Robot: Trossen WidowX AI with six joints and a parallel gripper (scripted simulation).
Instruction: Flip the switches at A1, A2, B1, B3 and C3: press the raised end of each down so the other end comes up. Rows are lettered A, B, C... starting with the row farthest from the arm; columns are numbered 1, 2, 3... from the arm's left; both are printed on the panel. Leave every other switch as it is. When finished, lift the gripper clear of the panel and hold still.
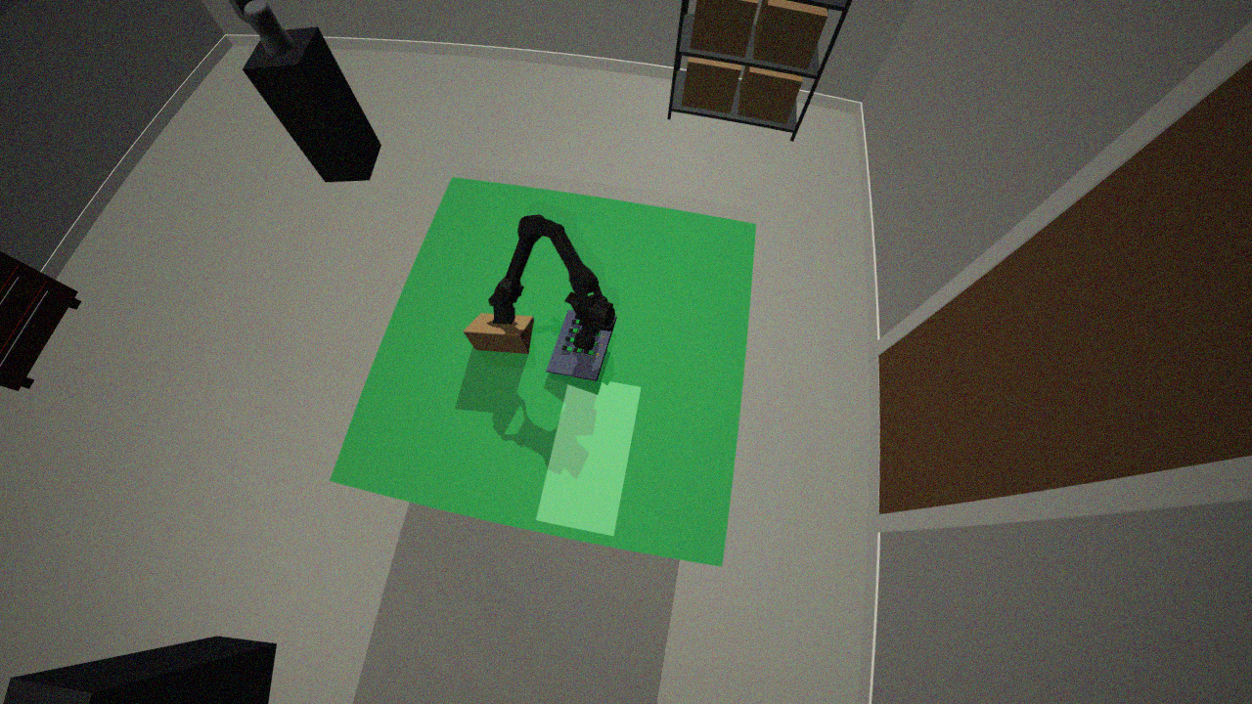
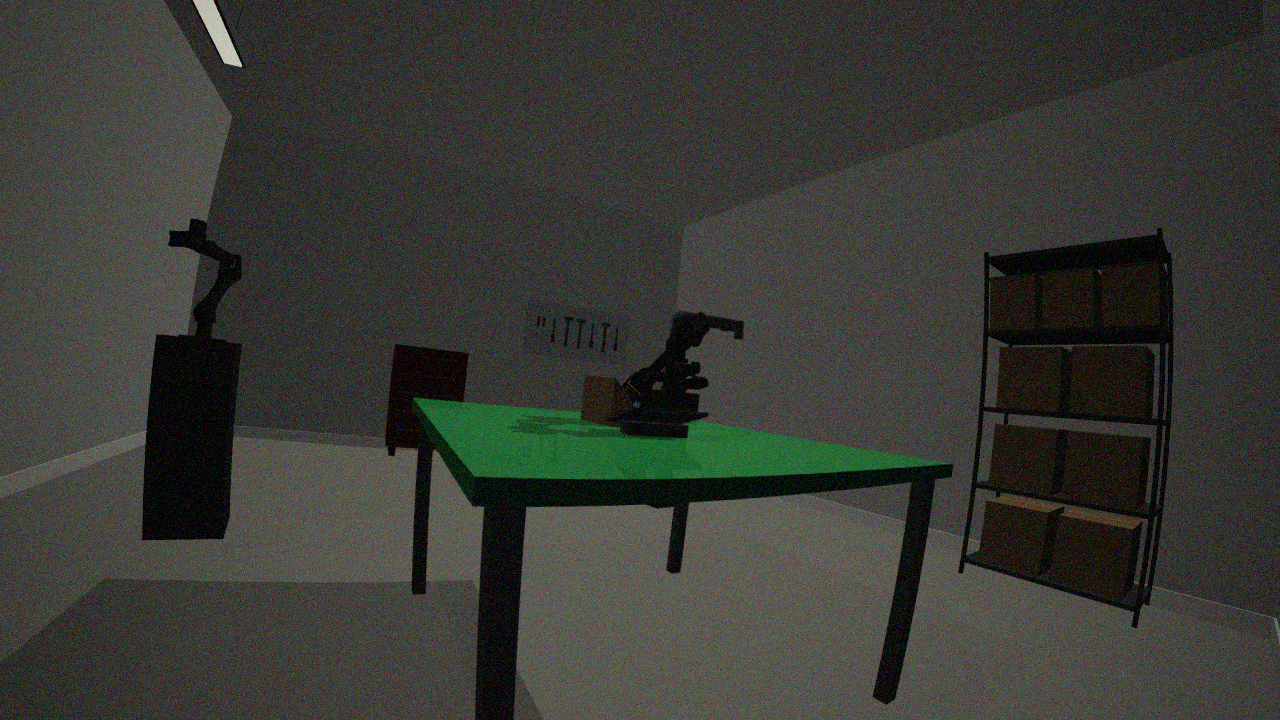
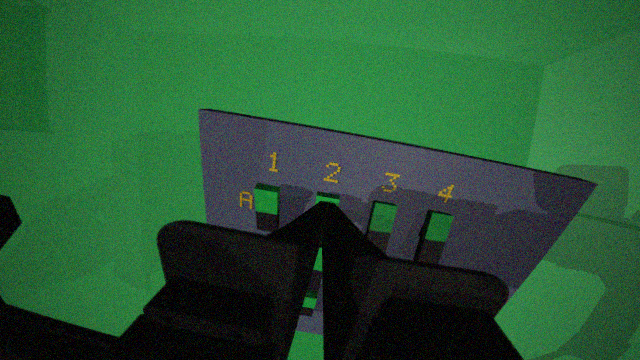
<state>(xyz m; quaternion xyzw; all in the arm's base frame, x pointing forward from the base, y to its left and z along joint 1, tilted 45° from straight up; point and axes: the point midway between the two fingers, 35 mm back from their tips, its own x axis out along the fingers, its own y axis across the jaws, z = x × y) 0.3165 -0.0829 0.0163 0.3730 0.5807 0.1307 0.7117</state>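
Note:
A grey-purple switch panel (image 3: 235, 150) (image 1: 573, 362) (image 2: 653, 428) lies flat on the green table. Yellow column numbers 1 to 4 and the letter A are printed on it. In the wrist view row A shows green rocker switches: A1 (image 3: 266, 202), A3 (image 3: 384, 218) and A4 (image 3: 439, 228). My gripper (image 3: 326, 209) (image 1: 584, 334) is shut and empty. Its tip sits right on switch A2 (image 3: 327, 198), covering all but its far green edge. The rows nearer the arm are hidden behind the fingers.
The arm's base stands on a tan wooden block (image 1: 498, 332) (image 2: 597, 398) left of the panel. A paler green rectangle (image 1: 588, 460) is marked on the table (image 1: 420, 419) below the panel in the top view. A shelf with boxes (image 2: 1074, 411) stands off to the side.

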